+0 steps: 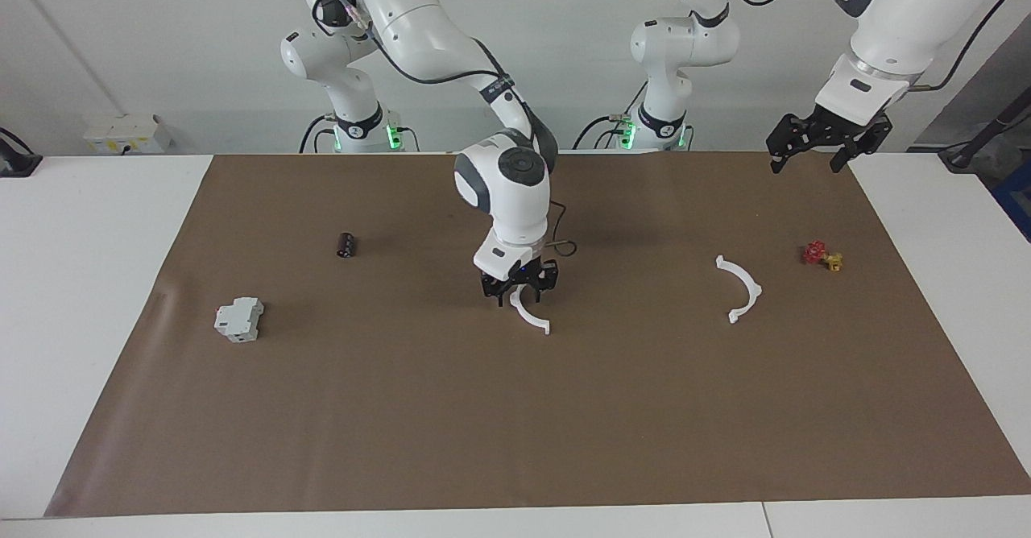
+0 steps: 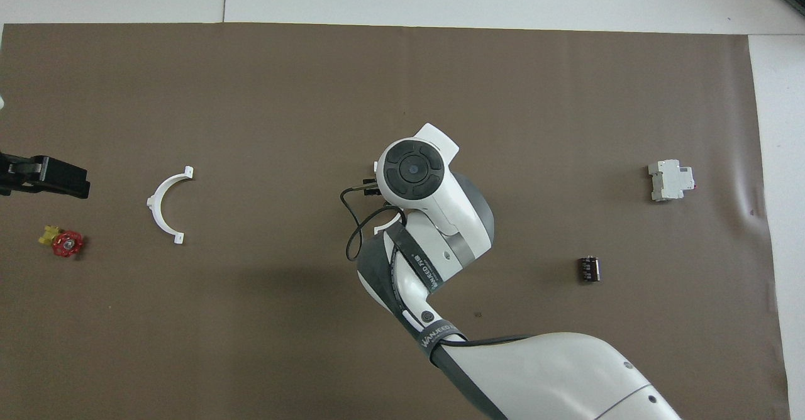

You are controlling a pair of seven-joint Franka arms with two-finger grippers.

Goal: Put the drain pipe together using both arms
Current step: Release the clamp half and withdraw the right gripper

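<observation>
While halves lie apart, step: right hand (image 1: 519,296) wide over centre arc (image 1: 532,319).
Left hand (image 1: 806,164): wide, waiting.
Next: left fetches 3 o'clock arc (image 1: 743,290), facing view.

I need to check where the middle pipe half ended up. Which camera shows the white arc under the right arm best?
The facing view: the white arc lies in plain sight on the brown mat, just below the right gripper. In the overhead view the arm covers nearly all of it; only the two ends peek out.

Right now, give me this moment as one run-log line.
right gripper: open, over middle arc lying on mat | left gripper: open, waiting, raised | second arc: apart, untouched | ring: unassembled
</observation>
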